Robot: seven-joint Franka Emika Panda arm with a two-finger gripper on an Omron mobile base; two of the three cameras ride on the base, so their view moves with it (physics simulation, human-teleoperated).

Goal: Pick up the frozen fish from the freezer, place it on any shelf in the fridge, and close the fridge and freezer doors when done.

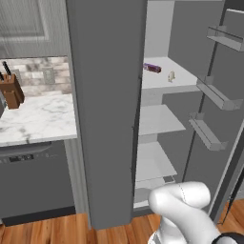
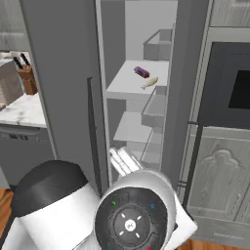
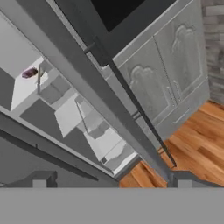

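Standing closed at left – freezer door [image 1: 107, 109], tall dark grey panel beside marble counter [image 1: 38, 119] with knife block [image 1: 12, 90]. Right of it, fridge [image 1: 157, 124] open, pale inside. Frozen fish [image 1: 171, 76] lying on top shelf [image 1: 162, 80], near purple can [image 1: 152, 67] – apart, not touching. Fridge door [image 1: 219, 95] swung wide at right, bins empty. Gripper [image 3: 111, 183] fingers spread wide apart, holding nothing, facing fridge door's edge.
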